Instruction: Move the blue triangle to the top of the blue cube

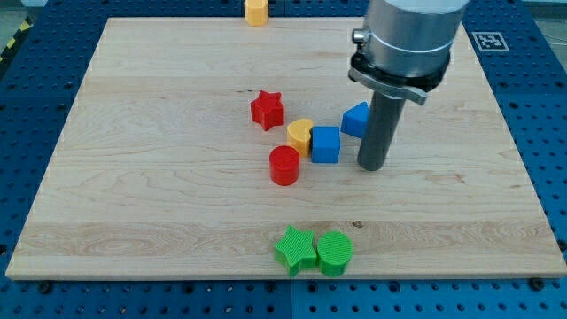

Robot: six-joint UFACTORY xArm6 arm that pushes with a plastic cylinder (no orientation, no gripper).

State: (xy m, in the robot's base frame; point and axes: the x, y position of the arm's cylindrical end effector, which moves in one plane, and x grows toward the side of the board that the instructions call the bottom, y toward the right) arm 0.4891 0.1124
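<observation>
Risk: you could drive the blue triangle (356, 119) down-left into the blue cube (325, 144) and shift your landmark, since the two sit just beside each other
Cause: my tip (372, 167) stands to the right of the cube and below-right of the triangle, so a leftward sweep meets both
Knock-on: the yellow block (300, 136) touches the cube's left side, with the red cylinder (284, 166) below-left of the cube; a shoved cube moves them too
Triangle: up-right of the cube, partly hidden behind the rod
Tip state: bare rod, nothing to open, holding nothing
</observation>
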